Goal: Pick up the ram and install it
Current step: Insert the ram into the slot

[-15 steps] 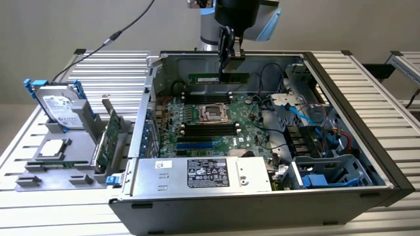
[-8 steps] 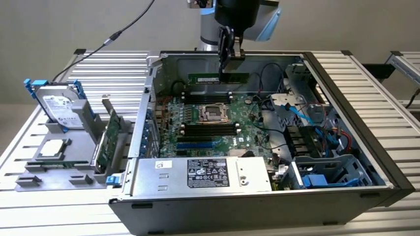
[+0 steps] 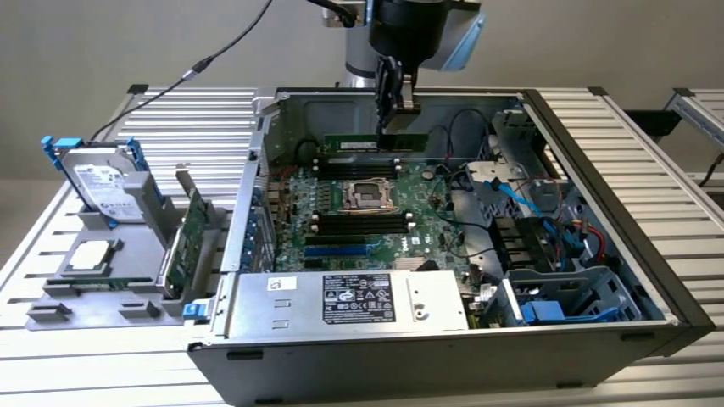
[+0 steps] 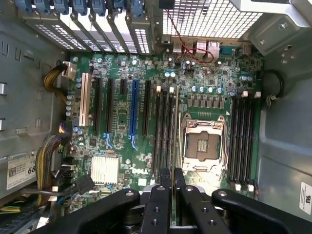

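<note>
Gripper holds the RAM stick over the open computer case

The gripper (image 3: 398, 125) is clamped on the top edge of the ram (image 3: 356, 142), which hangs level and on edge above the motherboard (image 3: 421, 197), over the black memory slots (image 3: 359, 170) in front of the CPU socket (image 3: 368, 195).

The black-and-grey robot arm (image 3: 413, 30) above the black two-fingered metal claw (image 3: 398, 124) is cut off by the picture's edge, the fingertips (image 3: 388, 114) hide the middle of the long thin green ram stick (image 3: 359, 142) pinched between them, and its white label (image 3: 355, 143) seems too small to read.
</note>
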Motion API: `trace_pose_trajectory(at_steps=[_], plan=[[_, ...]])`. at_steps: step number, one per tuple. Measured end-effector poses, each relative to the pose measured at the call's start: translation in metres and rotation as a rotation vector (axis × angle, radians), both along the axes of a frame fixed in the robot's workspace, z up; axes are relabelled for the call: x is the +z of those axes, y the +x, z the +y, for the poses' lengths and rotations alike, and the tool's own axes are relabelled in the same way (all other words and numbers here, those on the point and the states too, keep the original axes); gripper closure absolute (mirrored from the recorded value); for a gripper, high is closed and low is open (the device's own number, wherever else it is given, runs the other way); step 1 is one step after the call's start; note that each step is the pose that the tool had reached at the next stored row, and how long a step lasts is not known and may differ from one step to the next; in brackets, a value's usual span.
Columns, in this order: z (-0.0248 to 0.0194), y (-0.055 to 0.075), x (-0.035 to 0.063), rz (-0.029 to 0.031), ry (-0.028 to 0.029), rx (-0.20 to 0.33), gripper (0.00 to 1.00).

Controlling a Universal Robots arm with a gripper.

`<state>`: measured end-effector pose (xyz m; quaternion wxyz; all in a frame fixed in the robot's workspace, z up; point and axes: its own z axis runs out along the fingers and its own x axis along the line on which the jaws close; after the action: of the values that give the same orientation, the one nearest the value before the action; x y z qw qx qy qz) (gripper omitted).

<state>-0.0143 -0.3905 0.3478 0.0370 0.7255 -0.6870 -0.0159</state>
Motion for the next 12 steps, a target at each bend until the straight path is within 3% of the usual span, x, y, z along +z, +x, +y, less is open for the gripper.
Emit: trace_pose_trajectory(at_steps=[4,12], plan=[[-0.0044,-0.002,-0.0074,-0.0001,0.0002,0.000,0.86],[-0.0075,-0.009,-0.0220,0.0000,0.0001,-0.001,0.86]])
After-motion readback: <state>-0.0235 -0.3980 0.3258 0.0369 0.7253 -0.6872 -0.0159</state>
